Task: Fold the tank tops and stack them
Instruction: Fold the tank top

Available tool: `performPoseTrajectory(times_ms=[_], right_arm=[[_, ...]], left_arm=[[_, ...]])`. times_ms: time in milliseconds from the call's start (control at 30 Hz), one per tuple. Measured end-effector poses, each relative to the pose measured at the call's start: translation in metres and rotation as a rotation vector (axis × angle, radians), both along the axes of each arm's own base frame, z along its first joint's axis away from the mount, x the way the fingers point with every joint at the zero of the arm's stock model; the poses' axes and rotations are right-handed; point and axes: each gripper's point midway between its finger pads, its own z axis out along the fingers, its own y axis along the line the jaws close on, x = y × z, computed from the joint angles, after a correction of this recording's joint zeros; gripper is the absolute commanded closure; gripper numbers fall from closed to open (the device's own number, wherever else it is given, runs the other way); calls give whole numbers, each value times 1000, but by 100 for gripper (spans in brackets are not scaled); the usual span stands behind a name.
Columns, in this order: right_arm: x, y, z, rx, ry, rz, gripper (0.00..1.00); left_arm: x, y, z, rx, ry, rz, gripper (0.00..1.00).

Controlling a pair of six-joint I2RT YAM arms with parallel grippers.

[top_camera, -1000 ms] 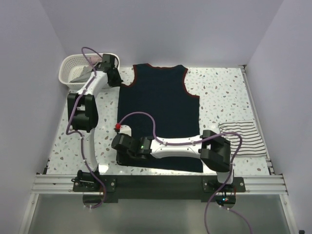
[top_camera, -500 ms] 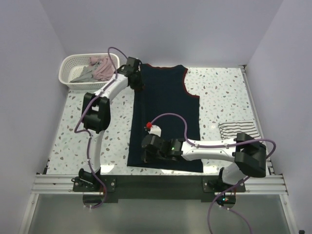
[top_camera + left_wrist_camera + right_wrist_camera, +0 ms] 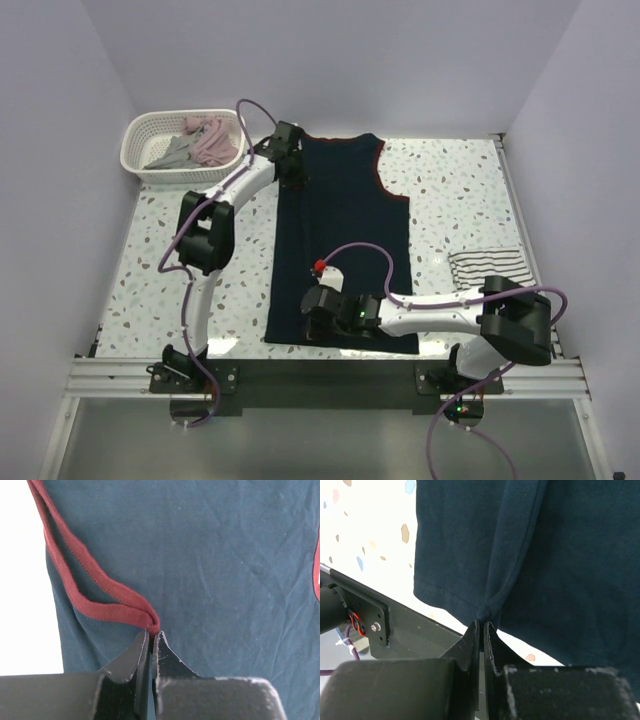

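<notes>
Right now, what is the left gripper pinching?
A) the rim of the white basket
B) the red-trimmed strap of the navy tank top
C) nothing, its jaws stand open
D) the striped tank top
B: in the left wrist view the left gripper is shut on the red strap of the navy tank top.

Basket cloths [image 3: 200,141], perhaps two, indistinct
</notes>
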Motion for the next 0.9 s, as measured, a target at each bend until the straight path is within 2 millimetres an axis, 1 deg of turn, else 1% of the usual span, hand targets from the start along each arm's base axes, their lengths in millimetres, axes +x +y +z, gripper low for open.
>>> performPoseTrajectory(times_ms=[200, 467, 500, 567, 667, 733, 767, 833, 867, 900], right_arm=[[-3, -1, -4, 4, -4, -9, 100], [-8, -6, -11, -13, -12, -28, 100], [-9, -6, -11, -12, -12, -28, 100], [-10, -5, -11, -12, -17, -33, 100], [-10, -6, -11, -13, -22, -44, 100], [-10, -8, -12, -19, -29, -58, 92], [-11, -11, -12, -23, -30, -66, 90], [-11, -18, -12, -32, -37, -88, 84], [-12, -22, -11, -35, -41, -100, 83], [-12, -27, -10, -40, -45, -110, 78]], left_arm=[[-2, -8, 1, 1, -6, -12, 100], [-4, -16, 1, -3, -17, -28, 100], [-5, -18, 0, -3, -16, -32, 99], [-5, -19, 0, -4, -15, -35, 91], [-5, -23, -2, -8, -25, -49, 83], [-7, -26, -6, -16, -24, -60, 78], [-8, -27, -7, -21, -24, -66, 74], [-9, -31, -9, -33, -25, -80, 70], [-9, -33, -9, -40, -28, -90, 61], [-9, -35, -8, -45, -33, -103, 57]])
